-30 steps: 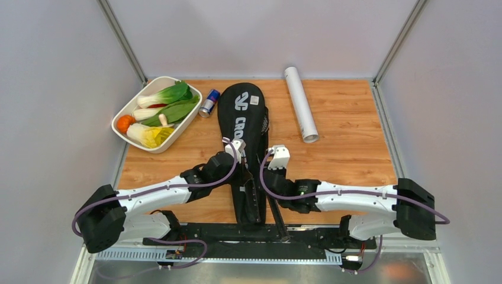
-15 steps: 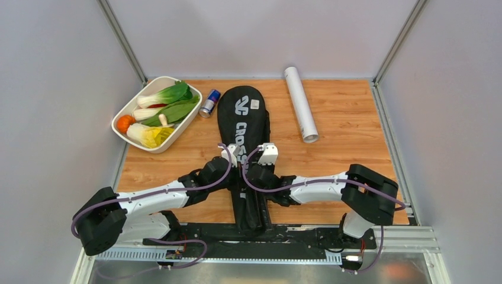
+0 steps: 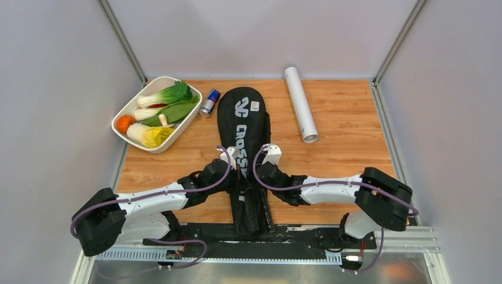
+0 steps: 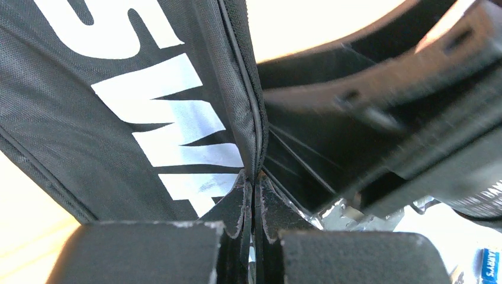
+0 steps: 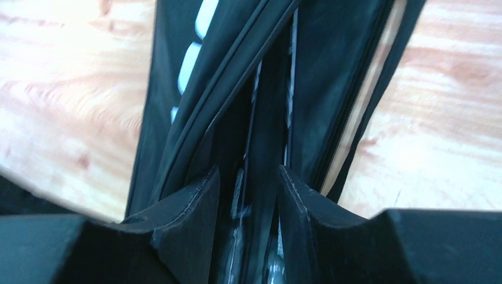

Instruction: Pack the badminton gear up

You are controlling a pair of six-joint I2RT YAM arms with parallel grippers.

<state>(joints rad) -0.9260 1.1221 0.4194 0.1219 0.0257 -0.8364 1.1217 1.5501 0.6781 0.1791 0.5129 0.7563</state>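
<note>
The wooden table carries the black racket bag lengthwise at its middle, white letters "CROSS" legible before the arms cover the rest. A white tray of vegetables sits back-left, the white tube back-right, and a blue-silver can, its print unreadable, lies between tray and bag. The left gripper is pinched tight on the bag's zipper seam. The right gripper straddles the bag's opening, jaws partly apart.

Racket bag: I am seeing matt black woven cloth, flat white print, ribbed zip edging.
Table: I am seeing orange-brown wood grain, smooth, catching a soft sheen.
Tube: I am seeing smooth matt white.
Drink can: I am seeing glossy blue-silver metal.
Tray: I am seeing smooth white, plastic-looking.
</note>
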